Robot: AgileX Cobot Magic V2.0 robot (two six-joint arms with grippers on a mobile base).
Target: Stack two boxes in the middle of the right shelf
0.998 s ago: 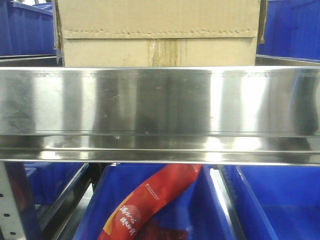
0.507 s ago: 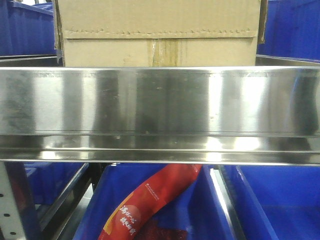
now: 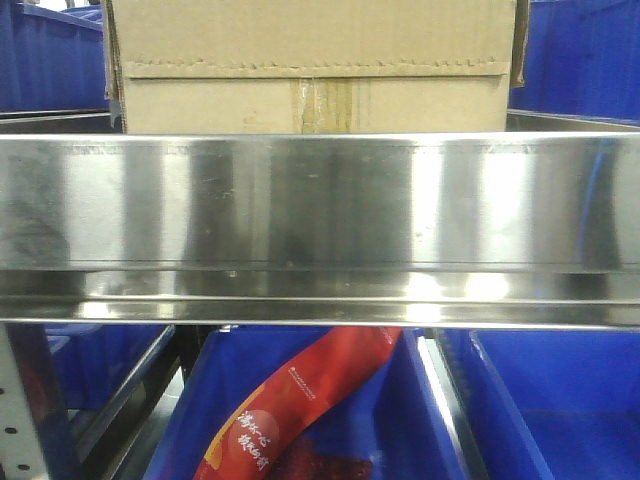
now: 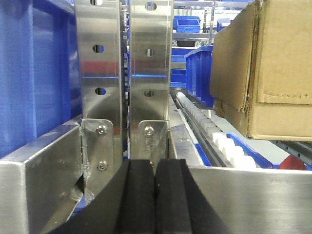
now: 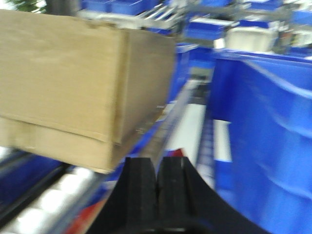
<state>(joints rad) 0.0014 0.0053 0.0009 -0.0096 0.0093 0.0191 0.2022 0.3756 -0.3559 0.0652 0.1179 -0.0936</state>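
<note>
One brown cardboard box (image 3: 310, 65) stands on the steel shelf (image 3: 320, 200), behind its broad shiny front rail, with a serrated tape strip and a stained centre seam. The left wrist view has the box (image 4: 273, 68) at upper right, over white rollers. My left gripper (image 4: 155, 168) is shut and empty, low in front of the shelf rail, left of the box. In the blurred right wrist view the box (image 5: 73, 83) fills the upper left. My right gripper (image 5: 157, 170) is shut and empty, below and right of the box's corner.
Blue plastic bins (image 3: 560, 400) sit below the shelf; one holds a red packet (image 3: 290, 410). More blue bins (image 3: 50, 60) flank the box. Perforated steel uprights (image 4: 122, 73) stand just ahead of my left gripper. A tall blue bin wall (image 5: 268, 136) stands right of my right gripper.
The front view has shifted slightly; box and rail sit a few pixels further left. The right wrist view is motion-blurred.
</note>
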